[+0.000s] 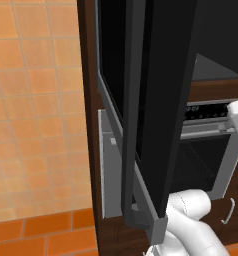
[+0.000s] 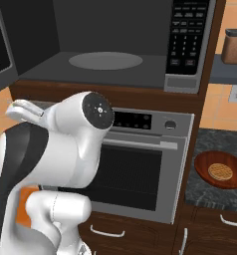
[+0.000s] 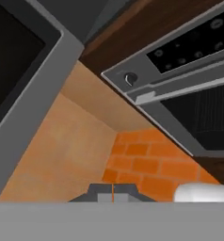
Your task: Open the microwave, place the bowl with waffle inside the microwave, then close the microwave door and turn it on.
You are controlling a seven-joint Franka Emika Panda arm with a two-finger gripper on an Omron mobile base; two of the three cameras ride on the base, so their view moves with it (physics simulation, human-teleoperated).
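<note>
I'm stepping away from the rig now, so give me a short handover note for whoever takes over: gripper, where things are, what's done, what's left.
Gripper: shut, holding nothing, pointed sideways to the left, in front of the upper part of the oven.
Microwave: cavity open with a bare turntable; the microwave door is swung wide open.
Bowl with waffle: on the dark counter to the right of the oven, untouched.
Done: door opened.
Left: pick up the bowl, set it inside the microwave, close the door, turn it on at the keypad.
</note>
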